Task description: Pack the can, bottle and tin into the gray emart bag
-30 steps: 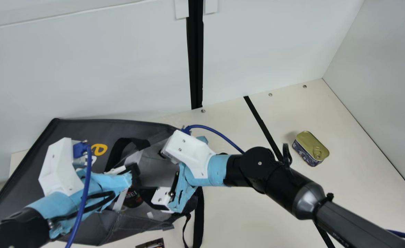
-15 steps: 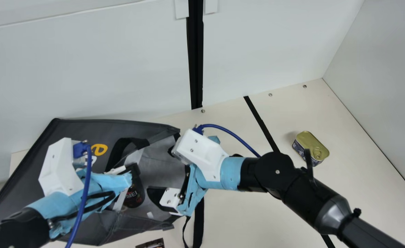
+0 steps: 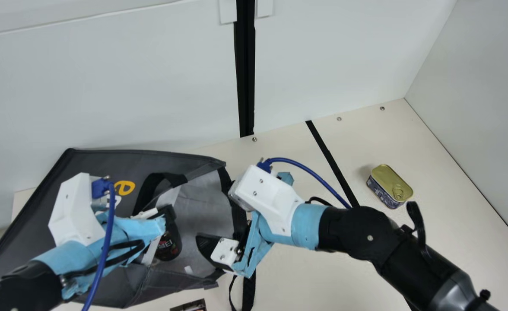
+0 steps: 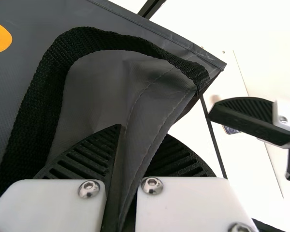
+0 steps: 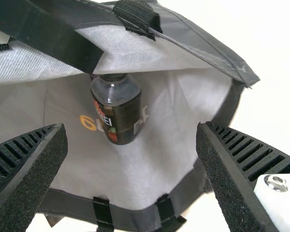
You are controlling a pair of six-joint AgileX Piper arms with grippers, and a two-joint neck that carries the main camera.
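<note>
The right gripper [image 5: 131, 127] is pulling back from over the bag [image 3: 94, 168] towards my right, its fingers standing wide and gripping nothing. More of the bottle [image 3: 168, 247] is coming into sight; it is lying or leaning inside, so its packing is probably being finished. The left gripper [image 4: 143, 132] is keeping its place, pinching the bag's edge between its fingers and likely helping the mouth stay open. The tin [image 3: 390, 185] is still sitting on the table, well apart from the bag, and is still needing packing.

White walls [image 3: 128, 86], cream table [image 3: 306, 276]
</note>
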